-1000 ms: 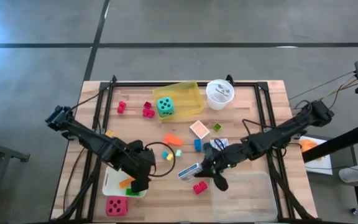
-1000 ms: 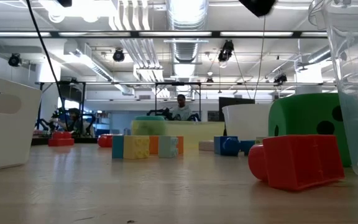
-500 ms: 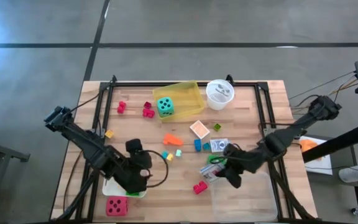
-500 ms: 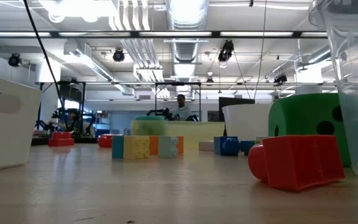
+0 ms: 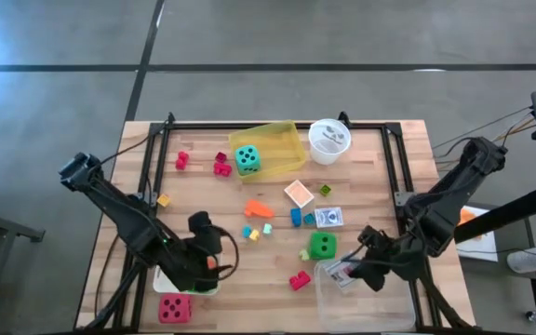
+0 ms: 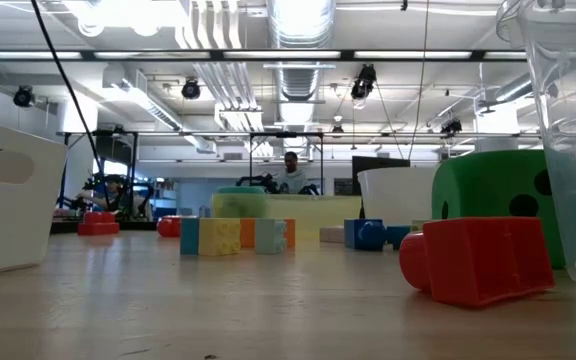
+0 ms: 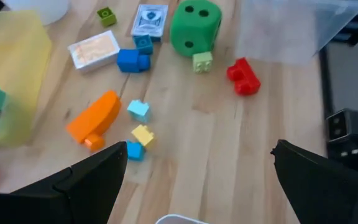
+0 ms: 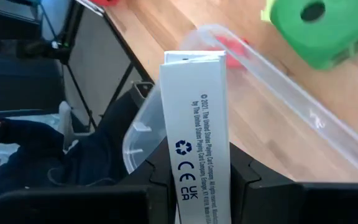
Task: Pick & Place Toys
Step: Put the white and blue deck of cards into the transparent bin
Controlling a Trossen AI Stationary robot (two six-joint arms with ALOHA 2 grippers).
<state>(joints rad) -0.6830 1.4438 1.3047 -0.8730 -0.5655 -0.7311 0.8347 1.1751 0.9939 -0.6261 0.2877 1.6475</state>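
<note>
Right gripper (image 5: 350, 273) closed on a white card box (image 8: 196, 130), held upright above the far left corner of the clear tray (image 5: 366, 312). Left gripper (image 5: 207, 265) spread wide and holding nothing, poised over the white tray (image 5: 162, 275), with an orange piece (image 5: 214, 262) seen in that tray beside it. Green die (image 5: 321, 246) on the table just beyond the clear tray, red block (image 5: 299, 280) near its left edge. Teal die (image 5: 247, 159) inside the yellow tray (image 5: 287, 140). Red die (image 5: 174, 307) at the near table edge. Playing card (image 5: 328, 217), orange wedge (image 5: 259, 208) and small blocks (image 5: 255, 232) scattered mid-table.
</note>
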